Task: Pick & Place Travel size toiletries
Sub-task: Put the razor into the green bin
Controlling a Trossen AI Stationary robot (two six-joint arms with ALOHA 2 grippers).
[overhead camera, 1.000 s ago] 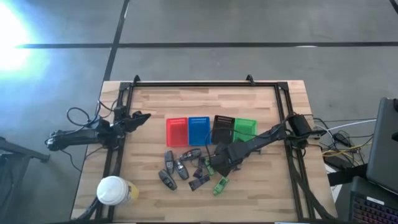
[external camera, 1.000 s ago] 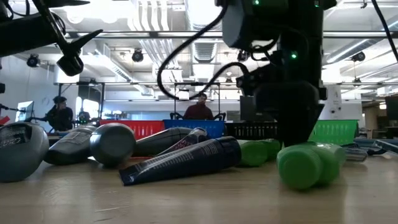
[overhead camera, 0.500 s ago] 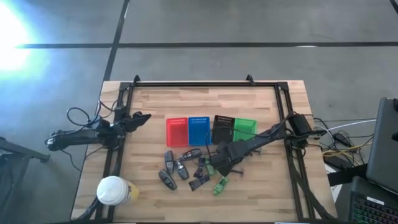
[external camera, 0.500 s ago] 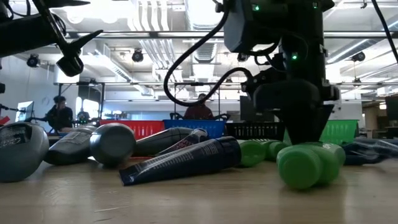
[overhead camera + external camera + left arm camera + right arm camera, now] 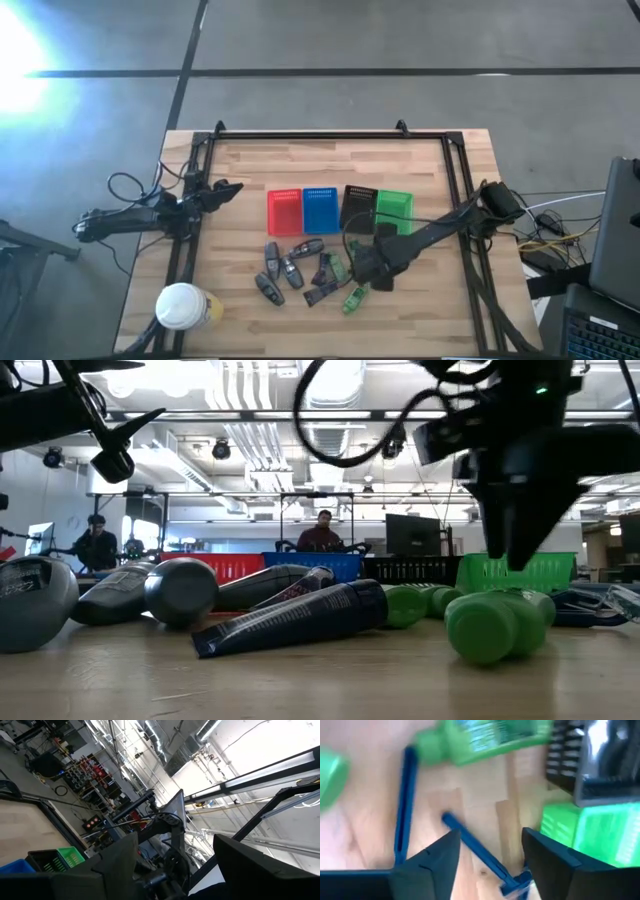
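Note:
The travel size toiletries (image 5: 305,272) lie in a loose pile on the table in front of the trays: dark grey bottles (image 5: 180,592), a black tube (image 5: 290,618), green bottles (image 5: 490,625). My right gripper (image 5: 375,268) hangs open over the pile's right end, next to a green bottle (image 5: 485,737). In its wrist view, two thin blue stick-like pieces lie flat on the wood, one (image 5: 475,847) between the fingers and one (image 5: 402,820) beside them. My left gripper (image 5: 228,188) waits open at the table's left side, raised.
Red (image 5: 284,210), blue (image 5: 319,208), black (image 5: 358,207) and green (image 5: 394,208) trays stand in a row behind the pile. A white-topped yellow container (image 5: 182,306) sits at the near left corner. Bare wood lies right of the pile. People sit in the room beyond.
My right gripper has risen a little and turned over the pile's right end, beside the green bottles. The toiletries have stayed where they were.

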